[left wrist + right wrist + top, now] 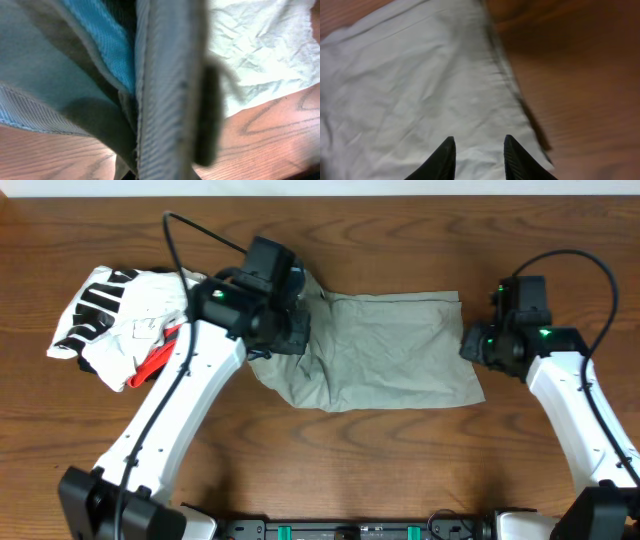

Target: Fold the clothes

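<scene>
Under the left pincer point(288, 328) the waist end of the shorts point(395, 350) is bunched up, and I read that pincer as clenched on it: its own camera is filled with the khaki band and blue lining, pressed close to the lens. Beyond it, toward the other arm, the rest of the shorts lies spread and creased on the table point(350, 470), the far hem reaching the right pincer point(479, 155). That one is released, its two tips apart above the cloth just inside the hem, gripping nothing. On the left pincer's outer side sits a white striped garment point(120, 315), near the waist end. My worry is a crooked fold: with one end held and the other free, a pull from the left would drag the whole piece instead of laying it over. A lift might also catch only one layer of the waistband, or sweep into the white bundle
</scene>
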You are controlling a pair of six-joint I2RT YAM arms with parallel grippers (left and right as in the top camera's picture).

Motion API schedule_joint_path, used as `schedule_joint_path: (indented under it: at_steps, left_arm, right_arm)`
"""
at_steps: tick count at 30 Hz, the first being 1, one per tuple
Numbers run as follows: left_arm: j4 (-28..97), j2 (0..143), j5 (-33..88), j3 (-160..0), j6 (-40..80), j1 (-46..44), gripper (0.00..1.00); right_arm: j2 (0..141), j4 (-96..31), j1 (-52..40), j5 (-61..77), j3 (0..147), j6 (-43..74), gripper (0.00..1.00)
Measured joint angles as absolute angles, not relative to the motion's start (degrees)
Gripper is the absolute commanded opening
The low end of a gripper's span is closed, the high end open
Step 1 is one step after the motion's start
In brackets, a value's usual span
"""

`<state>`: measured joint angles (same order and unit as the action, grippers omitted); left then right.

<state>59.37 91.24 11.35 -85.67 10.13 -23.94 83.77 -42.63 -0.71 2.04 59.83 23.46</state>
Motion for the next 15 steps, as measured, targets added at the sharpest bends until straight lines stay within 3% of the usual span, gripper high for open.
schedule_joint_path:
  at_steps: [7, 15]
  left_arm:
    - [63.61, 92.64, 4.99, -86.15, 14.5, -23.66, 0.06]
    - [70.57, 92.64, -1.17, -88.66, 11.49, -16.27, 0.06]
  right_arm:
    - [83.77, -43.29, 4.12, -0.78, 59.83, 25.19, 0.32]
    - [83.77, -43.53, 5.02, -1.32, 59.83, 25.32, 0.32]
